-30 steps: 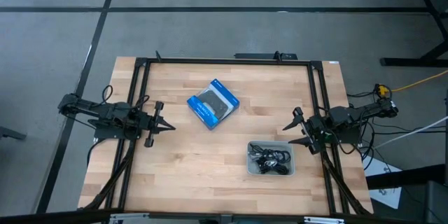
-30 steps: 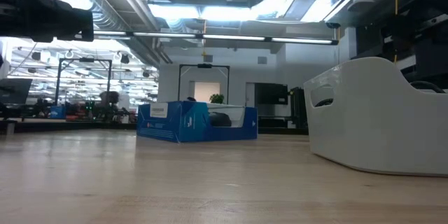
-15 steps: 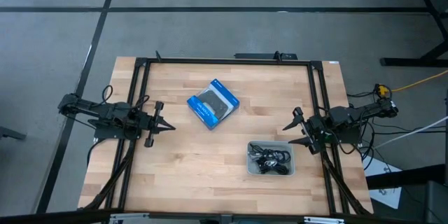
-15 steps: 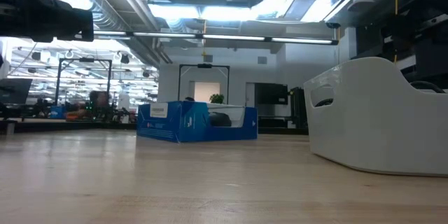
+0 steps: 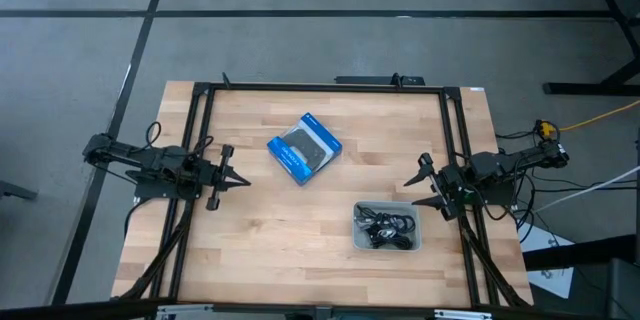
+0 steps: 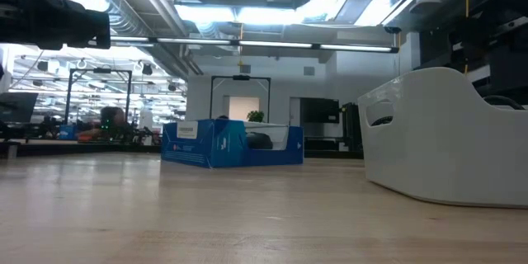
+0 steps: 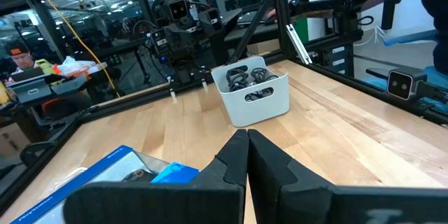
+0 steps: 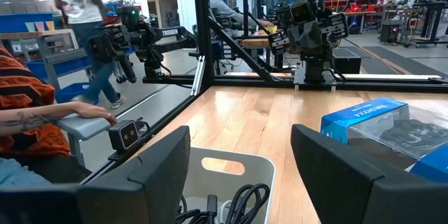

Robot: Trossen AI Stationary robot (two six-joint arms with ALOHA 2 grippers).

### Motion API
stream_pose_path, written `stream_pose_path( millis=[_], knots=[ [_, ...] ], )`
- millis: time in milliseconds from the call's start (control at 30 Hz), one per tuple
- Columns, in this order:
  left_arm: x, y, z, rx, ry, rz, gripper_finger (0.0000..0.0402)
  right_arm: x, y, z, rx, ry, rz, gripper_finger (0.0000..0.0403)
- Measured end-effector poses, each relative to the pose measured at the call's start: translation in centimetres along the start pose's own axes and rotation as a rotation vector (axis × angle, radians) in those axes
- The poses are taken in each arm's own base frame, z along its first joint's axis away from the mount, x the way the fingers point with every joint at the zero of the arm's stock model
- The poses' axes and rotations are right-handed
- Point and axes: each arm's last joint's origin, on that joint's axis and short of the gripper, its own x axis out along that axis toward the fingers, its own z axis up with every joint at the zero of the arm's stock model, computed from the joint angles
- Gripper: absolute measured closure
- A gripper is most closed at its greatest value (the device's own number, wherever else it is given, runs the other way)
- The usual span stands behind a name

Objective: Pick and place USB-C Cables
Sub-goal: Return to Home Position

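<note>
Several black USB-C cables [image 5: 388, 228] lie bundled inside a white bin [image 5: 358, 210] at the table's near right; they also show in the left wrist view [image 7: 246, 78] and the right wrist view [image 8: 231, 201]. My left gripper [image 5: 243, 181] is shut and empty at the table's left side, above the wood. My right gripper [image 5: 412, 188] is open and empty at the table's right side, just beyond the bin's far right corner.
A blue-and-black flat box [image 5: 304, 147] lies on the table at the far middle. A black frame [image 5: 320, 87] runs along the table's far edge and down both sides. People show in the room beyond the table in the wrist views.
</note>
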Motion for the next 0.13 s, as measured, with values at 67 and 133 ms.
stream_pose_path(
  millis=[67, 133],
  knots=[
    [0.0, 0.0, 0.0, 0.0, 0.0, 0.0, 0.0401, 0.0, 0.0, 0.0, 0.0, 0.0, 0.0, 0.015],
    [0.0, 0.0, 0.0, 0.0, 0.0, 0.0, 0.0401, 0.0, 0.0, 0.0, 0.0, 0.0, 0.0, 0.015]
  ],
)
